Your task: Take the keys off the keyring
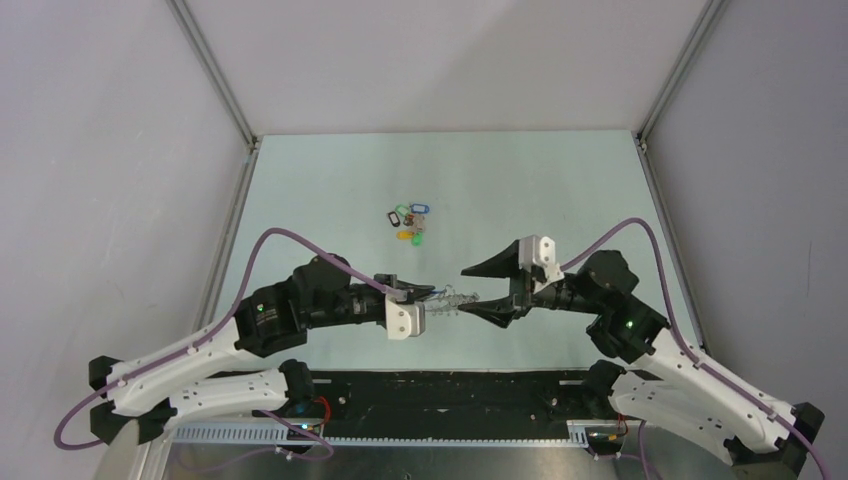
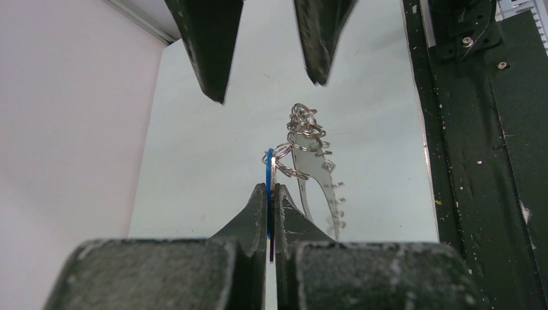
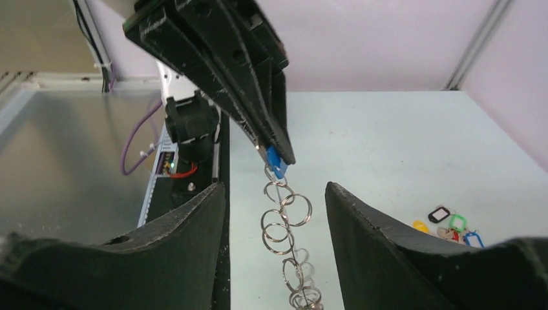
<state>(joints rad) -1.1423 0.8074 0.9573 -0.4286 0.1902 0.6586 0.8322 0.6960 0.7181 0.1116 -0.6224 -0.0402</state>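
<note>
My left gripper (image 1: 430, 294) is shut on a blue key tag (image 2: 269, 177), held edge-on between the fingertips above the table. The keyring (image 2: 315, 169), a pale oval loop fringed with small silvery rings, hangs from that tag by a ring. It shows as a chain of rings in the right wrist view (image 3: 284, 223) and between the two grippers in the top view (image 1: 455, 300). My right gripper (image 1: 468, 290) is open, close to the keyring and not touching it. The blue tag also shows in the right wrist view (image 3: 276, 163).
A small pile of loose key tags (image 1: 408, 220), blue, green, orange, red and black, lies on the pale green table (image 1: 560, 200) beyond the grippers; it also shows in the right wrist view (image 3: 452, 226). A black base rail (image 1: 450, 395) runs along the near edge.
</note>
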